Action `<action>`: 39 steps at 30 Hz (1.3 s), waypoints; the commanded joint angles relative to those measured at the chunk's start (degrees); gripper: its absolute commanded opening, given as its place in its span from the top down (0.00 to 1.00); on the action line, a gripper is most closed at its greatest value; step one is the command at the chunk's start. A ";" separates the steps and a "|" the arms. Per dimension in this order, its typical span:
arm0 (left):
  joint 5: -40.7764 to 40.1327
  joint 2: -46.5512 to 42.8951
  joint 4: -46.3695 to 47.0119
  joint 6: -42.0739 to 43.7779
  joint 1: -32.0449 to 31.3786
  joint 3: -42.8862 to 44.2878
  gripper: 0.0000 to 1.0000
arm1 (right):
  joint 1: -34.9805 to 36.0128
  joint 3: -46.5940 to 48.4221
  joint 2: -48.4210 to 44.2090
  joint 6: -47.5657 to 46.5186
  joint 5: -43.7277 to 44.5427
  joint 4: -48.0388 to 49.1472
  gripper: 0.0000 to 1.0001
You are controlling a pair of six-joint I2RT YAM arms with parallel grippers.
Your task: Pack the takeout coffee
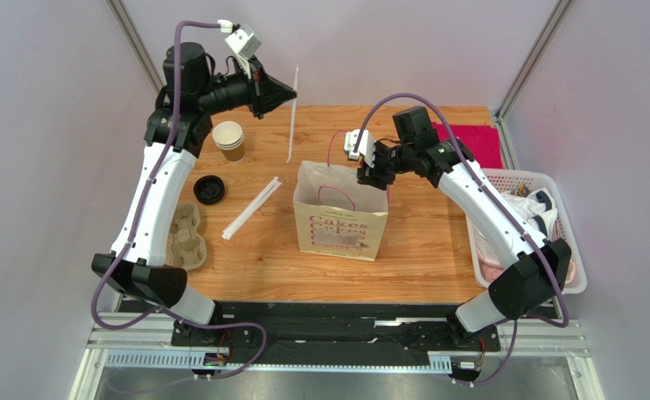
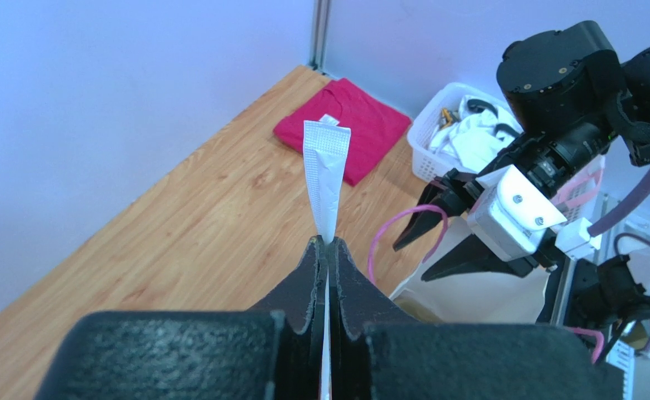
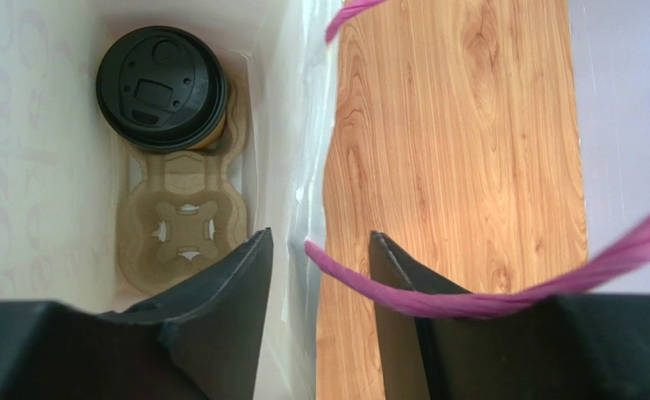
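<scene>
The takeout coffee [image 3: 160, 87], a kraft cup with a black lid, stands in a pulp carrier [image 3: 182, 225] at the bottom of the cream paper bag [image 1: 341, 212]. My right gripper [image 3: 320, 242] is open at the bag's right rim; its jaws straddle the bag wall [image 3: 303, 167], and a pink handle [image 3: 437, 292] lies across one finger. It also shows in the top view [image 1: 370, 175]. My left gripper [image 2: 327, 243] is shut on a white wrapped straw [image 2: 325, 175], held upright high over the table's back left [image 1: 293, 112]. A stack of kraft cups [image 1: 229, 140] stands open, with a loose black lid [image 1: 209, 189] near it.
Another pulp carrier [image 1: 182, 237] lies at the left edge under my left arm. Two wrapped straws [image 1: 251, 208] lie left of the bag. A pink cloth [image 1: 474, 142] is at the back right. A white basket [image 1: 537, 225] of items stands off the right edge.
</scene>
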 commanded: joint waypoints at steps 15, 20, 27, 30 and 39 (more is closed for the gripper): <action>-1.26 -2.03 24.79 -15.98 -4.50 -7.89 1.00 | -1.67 10.22 -0.67 10.54 0.04 -0.33 0.24; -1.00 -2.12 22.96 -15.55 -4.50 -5.78 1.00 | -1.67 12.77 -2.25 13.52 -0.66 -0.33 0.21; 1.72 -3.88 22.33 -14.92 -4.59 -5.08 1.00 | -1.67 24.19 -1.30 25.03 0.04 5.63 0.19; 0.94 -4.23 24.88 -17.64 -4.59 -5.43 1.00 | -1.67 29.37 0.11 32.41 -0.66 9.06 0.24; -0.20 -6.77 33.05 -27.39 -4.68 -8.32 1.00 | -1.32 39.31 5.39 47.09 -6.63 16.97 0.32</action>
